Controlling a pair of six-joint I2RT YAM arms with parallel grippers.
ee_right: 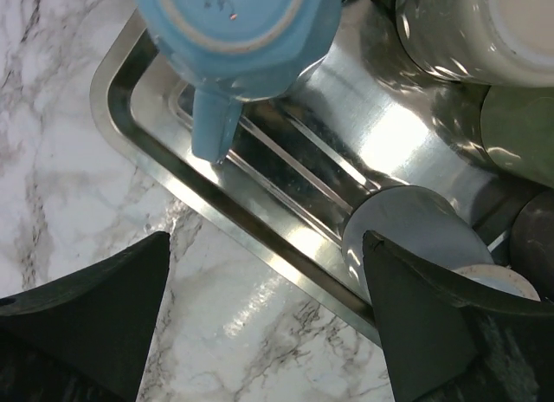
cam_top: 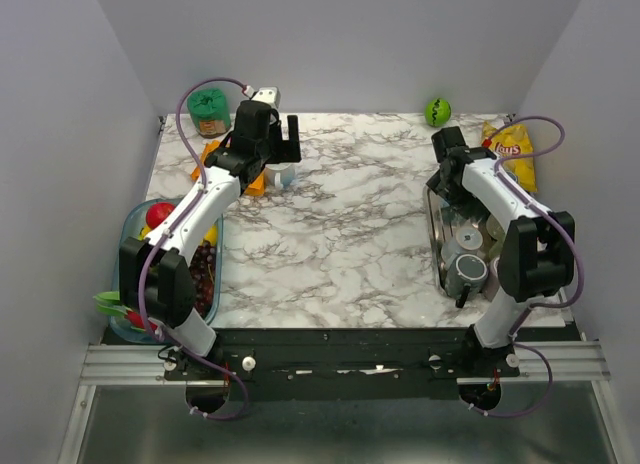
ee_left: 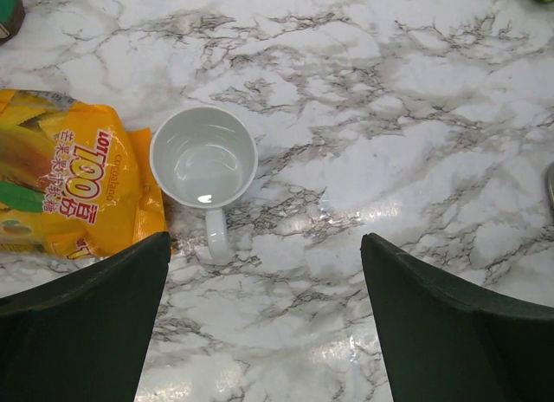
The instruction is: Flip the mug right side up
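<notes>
One white mug point(ee_left: 204, 164) stands on the marble counter point(ee_left: 415, 116) with its mouth facing up. The left wrist view looks straight into a bare, glossy interior, so this mug needs no turning. What may be left, as a judgement, is for the right claw to turn the upside-down blue cup in the tray. The left claw point(ee_left: 264, 242) hangs above the mug with its fingers wide apart. Neither finger touches the cup, which sits beyond the tips rather than between them. The mug is plain white, round-rimmed and apparently empty, and its single handle lies toward the claw. It looks upright rather than tilted. An orange snack bag point(ee_left: 69, 185) lies just beside it. Whether the bag's edge touches the mug's wall cannot be told. In the overhead view the mug sits toward the far left of the counter, largely hidden under the left wrist. The right claw point(ee_right: 264, 242) is also spread apart and holds nothing. It hovers over the rim of a metal tray point(ee_right: 130, 116) on the right side, well apart from the mug. That tray holds a blue cup point(ee_right: 234, 21) and other crockery.
</notes>
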